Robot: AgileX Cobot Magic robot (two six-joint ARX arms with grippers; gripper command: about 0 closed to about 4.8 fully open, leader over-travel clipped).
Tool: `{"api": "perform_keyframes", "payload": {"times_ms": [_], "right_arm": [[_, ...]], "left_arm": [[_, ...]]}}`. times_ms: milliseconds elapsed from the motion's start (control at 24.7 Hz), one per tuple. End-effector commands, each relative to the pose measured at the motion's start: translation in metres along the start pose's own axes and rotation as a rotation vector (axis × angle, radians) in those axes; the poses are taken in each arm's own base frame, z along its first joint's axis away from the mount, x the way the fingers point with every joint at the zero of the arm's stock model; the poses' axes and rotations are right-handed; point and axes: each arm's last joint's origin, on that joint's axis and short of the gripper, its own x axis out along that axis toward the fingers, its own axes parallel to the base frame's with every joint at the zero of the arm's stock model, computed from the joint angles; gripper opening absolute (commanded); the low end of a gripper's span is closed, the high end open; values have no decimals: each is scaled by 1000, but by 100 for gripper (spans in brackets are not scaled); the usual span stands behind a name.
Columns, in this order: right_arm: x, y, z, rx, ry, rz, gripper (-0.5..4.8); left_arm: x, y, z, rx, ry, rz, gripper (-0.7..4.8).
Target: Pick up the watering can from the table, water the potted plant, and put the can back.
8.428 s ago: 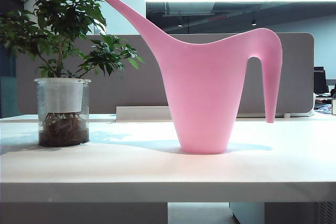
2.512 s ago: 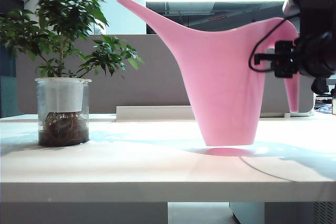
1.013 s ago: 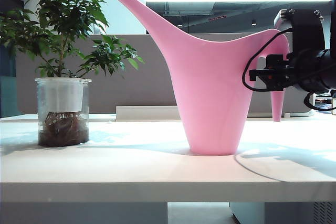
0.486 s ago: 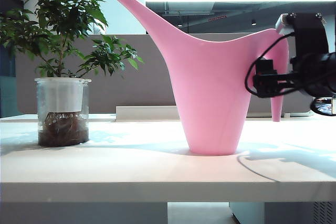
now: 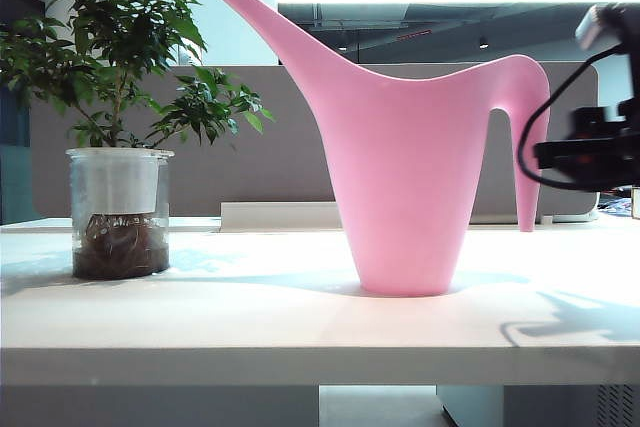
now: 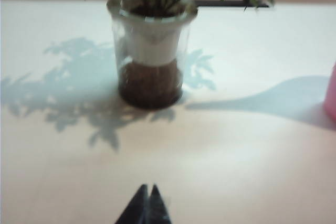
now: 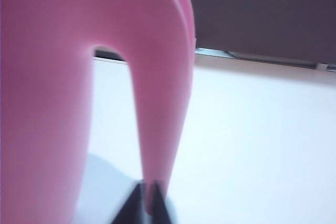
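The pink watering can [image 5: 400, 177] stands upright on the white table [image 5: 250, 322], its spout pointing up toward the potted plant [image 5: 115, 57] at the left. My right gripper [image 5: 545, 154] hovers at the far right, level with the can's arched handle [image 5: 530, 137] and just off it. In the right wrist view its fingers [image 7: 147, 188] are nearly together, with the handle [image 7: 160, 103] blurred just beyond them and nothing gripped. My left gripper [image 6: 148, 187] is shut and empty, low over the table, facing the plant's glass cylinder [image 6: 152, 51]. The can's side [image 6: 331, 95] shows at that view's edge.
A grey divider panel [image 5: 270, 137] backs the table, with a low white strip [image 5: 280, 215] along its foot. The thick front edge [image 5: 300, 367] of the table runs across the near side. The right arm's black cable [image 5: 525, 162] loops beside the handle.
The can, held lifted earlier, stands on the table again. Over the last second my right gripper came off the handle and drew back to the right.
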Motion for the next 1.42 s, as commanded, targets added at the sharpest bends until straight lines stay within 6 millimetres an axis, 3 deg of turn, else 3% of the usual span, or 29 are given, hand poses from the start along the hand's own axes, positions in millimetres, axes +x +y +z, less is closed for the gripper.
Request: {"api": "perform_keyframes", "payload": {"times_ms": [41, 324, 1094, 1418], "right_arm": [[-12, 0, 4, 6, -39, 26, -6], [-44, 0, -15, 7, 55, 31, -6], [-47, 2, -30, 8, 209, 73, -5], [-47, 2, -30, 8, 210, 73, -5]], "left_arm": [[3, 1, -11, 3, 6, -1, -5], [15, 3, -39, 0, 83, 3, -5], [17, 3, -43, -1, 80, 6, -5], [17, 11, -42, -25, 67, 86, -5]]}}
